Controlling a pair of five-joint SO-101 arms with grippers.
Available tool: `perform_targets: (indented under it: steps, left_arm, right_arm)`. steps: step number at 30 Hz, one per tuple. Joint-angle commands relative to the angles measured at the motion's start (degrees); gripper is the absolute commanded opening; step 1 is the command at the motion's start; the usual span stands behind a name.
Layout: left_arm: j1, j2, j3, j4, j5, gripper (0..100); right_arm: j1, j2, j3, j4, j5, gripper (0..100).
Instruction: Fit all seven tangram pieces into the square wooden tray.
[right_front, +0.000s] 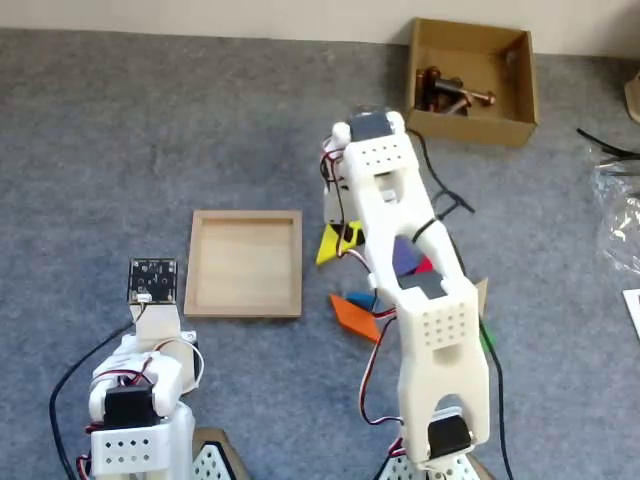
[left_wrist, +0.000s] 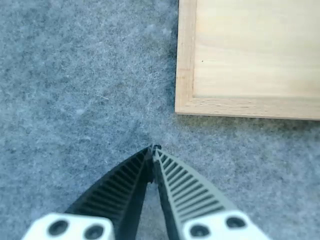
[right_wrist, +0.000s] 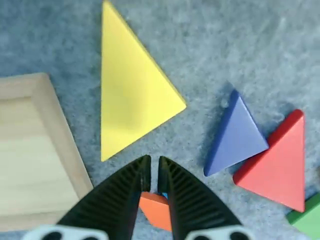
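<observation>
The square wooden tray (right_front: 245, 215) lies empty on the grey felt, left of the pieces. My right arm (right_front: 400, 230) stretches over the heap of pieces. Its gripper (right_wrist: 152, 167) is shut to a thin slit, just above the mat beside the yellow triangle (right_wrist: 130, 95). The orange piece (right_wrist: 155, 210) shows behind its fingers. A blue triangle (right_wrist: 235, 135), a red triangle (right_wrist: 280, 165) and a green corner (right_wrist: 307, 220) lie farther off. My left gripper (left_wrist: 152, 148) is shut and empty, near the tray's corner (left_wrist: 185, 105).
A cardboard box (right_front: 470, 80) with metal parts stands at the back right. A plastic bag (right_front: 620, 220) and black cables lie at the right edge. In the high view the yellow triangle (right_front: 335, 243) and the orange piece (right_front: 358, 315) sit right of the tray.
</observation>
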Motion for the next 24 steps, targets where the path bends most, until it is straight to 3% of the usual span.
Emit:
perform_targets:
  steps: [1,7,14,24]
  left_arm:
    - [-0.48,0.4,1.19,0.44,0.18,0]
    - [-0.48,0.4,1.19,0.44,0.18,0]
    - [-0.48,0.4,1.19,0.44,0.18,0]
    - [-0.48,0.4,1.19,0.44,0.18,0]
  right_arm:
    - [0.04,-1.54,-0.48,0.48,-3.43,4.2]
    - [-0.57,-1.01,-2.86,0.04,-10.73,4.2]
    - [-1.63,-0.92,-3.12,-0.13,-11.16,5.4]
    - [-3.03,-0.92,-2.68,-0.22,-10.99,39.9]
